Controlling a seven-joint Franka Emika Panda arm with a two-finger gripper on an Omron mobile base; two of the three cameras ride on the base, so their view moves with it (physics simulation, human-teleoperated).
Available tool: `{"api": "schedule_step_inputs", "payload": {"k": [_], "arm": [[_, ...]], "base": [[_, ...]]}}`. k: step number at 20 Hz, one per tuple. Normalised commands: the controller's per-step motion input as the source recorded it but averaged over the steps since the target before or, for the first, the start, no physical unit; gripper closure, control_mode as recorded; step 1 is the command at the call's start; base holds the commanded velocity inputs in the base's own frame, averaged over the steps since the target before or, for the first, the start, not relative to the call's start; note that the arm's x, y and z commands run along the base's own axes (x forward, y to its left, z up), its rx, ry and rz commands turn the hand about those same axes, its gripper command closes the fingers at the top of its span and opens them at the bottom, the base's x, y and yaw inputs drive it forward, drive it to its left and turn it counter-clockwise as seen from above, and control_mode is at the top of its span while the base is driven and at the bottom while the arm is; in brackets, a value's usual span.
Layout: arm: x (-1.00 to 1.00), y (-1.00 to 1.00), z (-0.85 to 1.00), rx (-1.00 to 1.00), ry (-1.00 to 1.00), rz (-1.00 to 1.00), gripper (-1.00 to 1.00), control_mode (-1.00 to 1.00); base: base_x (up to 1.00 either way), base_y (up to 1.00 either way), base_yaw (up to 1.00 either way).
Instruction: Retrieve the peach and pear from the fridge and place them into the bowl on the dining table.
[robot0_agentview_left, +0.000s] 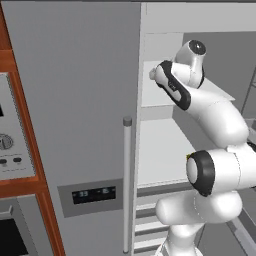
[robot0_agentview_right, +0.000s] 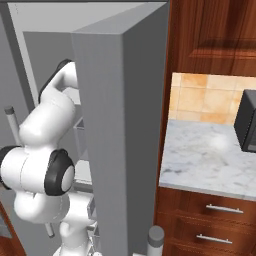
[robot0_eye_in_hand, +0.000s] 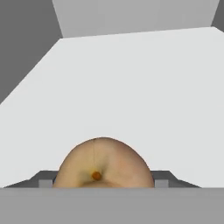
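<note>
One peach (robot0_eye_in_hand: 103, 164), one fridge (robot0_agentview_left: 75, 100), one microwave (robot0_agentview_right: 246, 121).

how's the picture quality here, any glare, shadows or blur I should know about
Hand view: the peach is soft-edged and cropped at the bottom; the white shelf is evenly lit, with no glare. Right base view: a faint bright sheen on the marble counter. Left base view: sharp, flat lighting on the fridge.

The arm (robot0_agentview_left: 215, 120) is built of glossy white, rounded segments. Dark black bands ring its joints, and one round grey cap sits at 12 o'clock.
</note>
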Motion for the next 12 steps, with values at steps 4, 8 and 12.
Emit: {"api": "schedule_step_inputs", "payload": {"k": [4, 8, 12], "arm": [[-0.56, 0.00, -0.03, 0.00, -0.05, 0.00, 1.00, -1.00], [-1.00, 0.00, -0.01, 0.00, -0.17, 0.02, 1.00, -1.00], [-1.00, 0.00, 0.00, 0.00, -0.12, 0.01, 1.00, -1.00]], "base": [[0.00, 0.00, 0.00], [0.00, 0.00, 0.00], [0.00, 0.00, 0.00]]}}
